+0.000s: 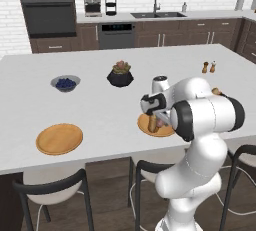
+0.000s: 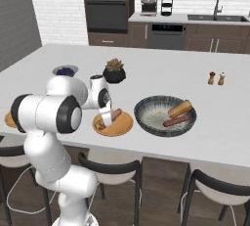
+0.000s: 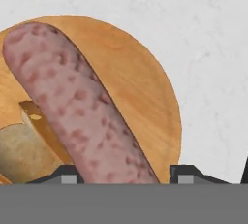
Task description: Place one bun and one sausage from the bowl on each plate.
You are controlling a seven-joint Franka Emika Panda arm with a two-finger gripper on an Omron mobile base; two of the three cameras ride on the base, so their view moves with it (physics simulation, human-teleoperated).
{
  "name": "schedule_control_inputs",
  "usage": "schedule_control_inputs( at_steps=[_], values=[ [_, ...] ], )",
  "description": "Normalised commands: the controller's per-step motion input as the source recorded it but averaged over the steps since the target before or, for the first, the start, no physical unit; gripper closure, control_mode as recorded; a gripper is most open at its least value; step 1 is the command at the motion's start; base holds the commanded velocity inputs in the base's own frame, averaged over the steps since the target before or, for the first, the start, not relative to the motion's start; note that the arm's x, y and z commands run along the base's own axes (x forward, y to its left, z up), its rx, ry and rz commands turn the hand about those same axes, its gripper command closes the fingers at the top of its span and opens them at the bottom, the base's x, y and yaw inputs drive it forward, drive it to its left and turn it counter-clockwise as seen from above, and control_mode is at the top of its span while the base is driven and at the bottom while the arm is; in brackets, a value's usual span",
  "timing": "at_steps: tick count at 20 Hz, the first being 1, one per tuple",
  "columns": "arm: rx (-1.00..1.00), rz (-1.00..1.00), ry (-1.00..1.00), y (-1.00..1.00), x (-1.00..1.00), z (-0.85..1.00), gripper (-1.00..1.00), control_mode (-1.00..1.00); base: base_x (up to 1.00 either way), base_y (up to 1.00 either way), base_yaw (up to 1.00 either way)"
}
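The near plate [image 2: 122, 127] carries a tan bun [image 2: 100, 123] and a reddish sausage [image 2: 115, 115] that leans against the bun. My gripper [image 2: 108, 116] points down over this plate, closed, with its fingertips [image 3: 183, 173] holding the sausage's [image 3: 63, 87] near end. The hand view shows the bun [image 3: 22, 152] at the lower left on the plate [image 3: 140, 87]. To the right, the dark grey bowl [image 2: 146, 103] holds another bun [image 2: 179, 108] and another sausage [image 2: 177, 121]. The second plate [image 1: 59, 138] lies bare at the left front.
A small bowl of blue berries [image 1: 65, 82] and a black succulent pot [image 1: 120, 75] stand behind the plates. Two little shakers [image 1: 209, 67] are at the far right. Dark stools [image 1: 50, 187] line the island's front edge.
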Motion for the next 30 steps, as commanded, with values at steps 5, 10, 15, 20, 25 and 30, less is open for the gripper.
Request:
schedule_control_inputs(
  at_steps=[5,10,15,20,25,30],
  values=[
    [0.0,-0.03,0.01,-0.12,0.01,-0.36,1.0,-1.0,0.0,0.0,0.0],
    [0.0,0.0,0.0,0.0,0.01,-0.13,1.0,-1.0,0.0,0.0,0.0],
    [0.0,0.08,0.06,0.04,0.0,-0.06,1.0,-1.0,0.0,0.0,0.0],
    [0.0,0.11,0.08,0.03,0.0,-0.08,-1.0,-1.0,0.0,0.0,0.0],
    [0.0,0.06,0.0,0.0,0.0,0.0,-1.0,-1.0,0.0,0.0,0.0],
    [0.0,0.03,-0.01,0.0,0.0,0.02,-1.0,-1.0,0.0,0.0,0.0]
  ],
)
